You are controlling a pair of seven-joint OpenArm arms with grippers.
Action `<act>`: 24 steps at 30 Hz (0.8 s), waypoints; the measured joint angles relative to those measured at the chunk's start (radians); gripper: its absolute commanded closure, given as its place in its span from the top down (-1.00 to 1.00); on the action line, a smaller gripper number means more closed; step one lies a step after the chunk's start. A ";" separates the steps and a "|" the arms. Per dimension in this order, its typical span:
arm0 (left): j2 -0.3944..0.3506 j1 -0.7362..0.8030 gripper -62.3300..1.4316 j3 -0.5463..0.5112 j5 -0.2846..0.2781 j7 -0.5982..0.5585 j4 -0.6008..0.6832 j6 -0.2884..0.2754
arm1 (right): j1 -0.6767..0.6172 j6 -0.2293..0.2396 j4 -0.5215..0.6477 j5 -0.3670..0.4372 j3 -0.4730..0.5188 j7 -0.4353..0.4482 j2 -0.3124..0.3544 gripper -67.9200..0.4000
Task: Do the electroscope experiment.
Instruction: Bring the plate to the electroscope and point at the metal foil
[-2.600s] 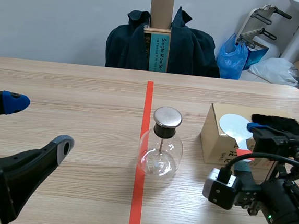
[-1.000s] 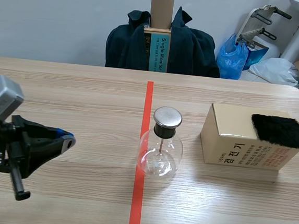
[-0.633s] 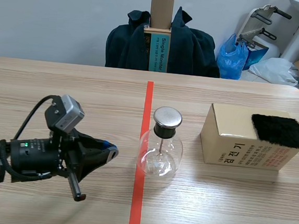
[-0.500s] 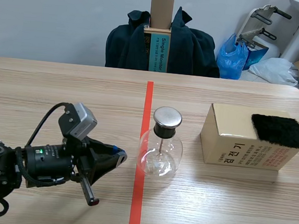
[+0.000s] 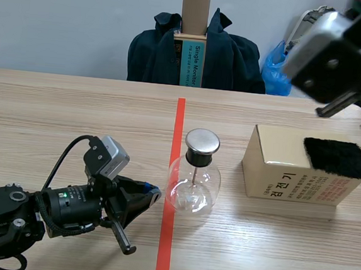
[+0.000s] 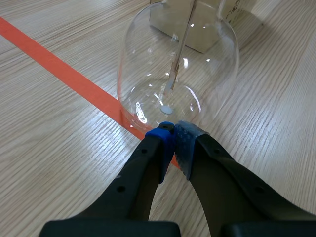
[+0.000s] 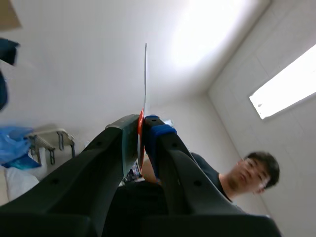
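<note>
Left gripper (image 5: 153, 193) has advanced right, fingers closed on nothing, tips just beside the electroscope flask (image 5: 193, 180) standing at centre. Right gripper (image 7: 143, 121), now raised at far right, pinches a thin white plate (image 7: 145, 74).

Flask (image 5: 192, 185) stands mid-table; left gripper (image 5: 154, 194), fingers together, low just beside its base, blocks that side. Box (image 5: 284, 174) near the other side, strip of table (image 5: 230, 180) between. Right gripper (image 7: 143, 121), clamping thin plate (image 7: 145, 74), raised high on box side
</note>
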 measured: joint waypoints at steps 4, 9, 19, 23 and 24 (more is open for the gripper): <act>0.000 0.000 -0.90 0.000 0.000 0.000 0.000 0.000 | 0.000 0.002 -0.103 -0.076 -0.068 0.002 0.000 -0.96; 0.000 0.000 -0.90 0.000 0.000 0.000 0.000 0.001 | 0.000 0.000 -0.257 -0.106 -0.076 0.045 0.000 -0.96; 0.000 0.000 -0.90 0.000 0.000 0.000 0.000 0.005 | 0.000 -0.089 -0.476 -0.108 -0.072 0.146 0.017 -0.96; 0.000 0.000 -0.90 0.000 0.000 0.000 0.000 0.005 | 0.000 -0.116 -0.489 -0.106 -0.072 0.161 0.017 -0.96; 0.000 0.000 -0.90 0.000 0.000 0.000 0.000 0.005 | 0.000 -0.118 -0.489 -0.099 -0.072 0.166 0.017 -0.96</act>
